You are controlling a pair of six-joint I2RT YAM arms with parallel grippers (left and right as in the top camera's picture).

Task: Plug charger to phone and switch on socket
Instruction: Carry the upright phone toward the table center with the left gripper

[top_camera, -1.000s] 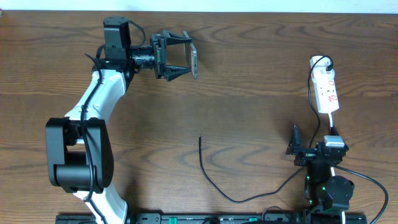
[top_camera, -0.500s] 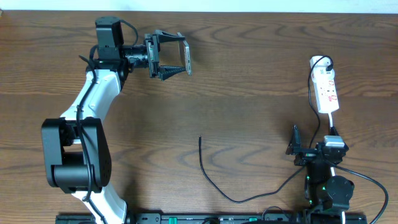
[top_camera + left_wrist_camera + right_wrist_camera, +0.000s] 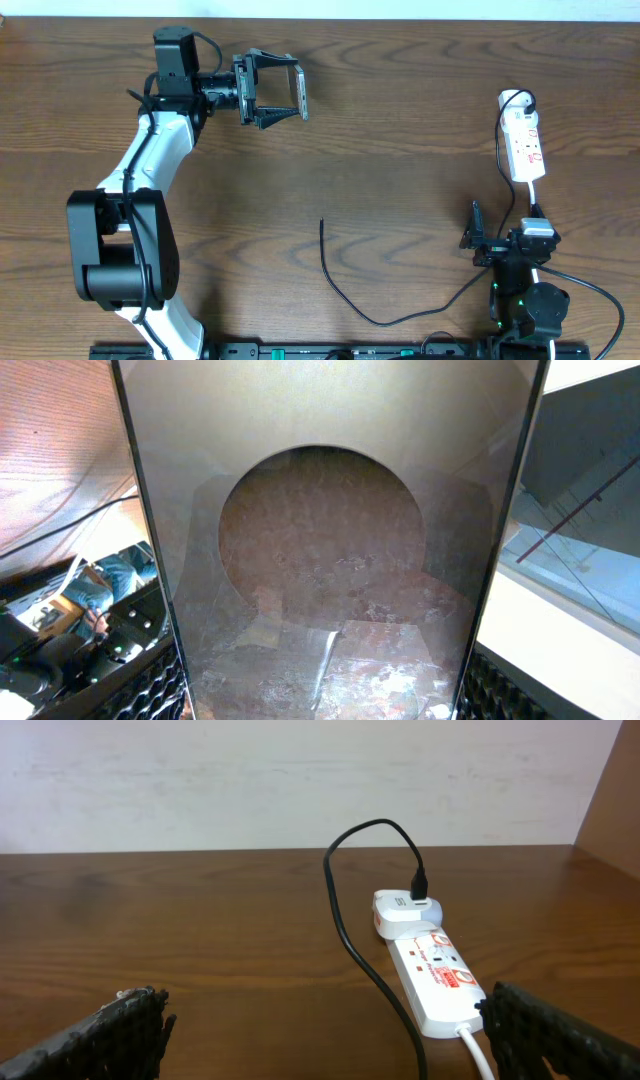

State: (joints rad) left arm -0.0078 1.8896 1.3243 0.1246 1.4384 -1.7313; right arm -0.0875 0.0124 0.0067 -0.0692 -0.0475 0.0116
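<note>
Left gripper (image 3: pixel 294 90): clamped on phone (image 3: pixel 301 92), toward far-left corner.
Right gripper (image 3: pixel 322 1008): fingers wide apart, front-right corner.
Charger (image 3: pixel 330 275): tip free, mid front edge.
Socket (image 3: pixel 525 150): right edge.

A dark brown wood-grain table (image 3: pixel 420 170) fills the view. At twelve o'clock stands a plain off-white wall (image 3: pixel 250 780); at two o'clock, a brown wooden panel (image 3: pixel 615 810).
</note>
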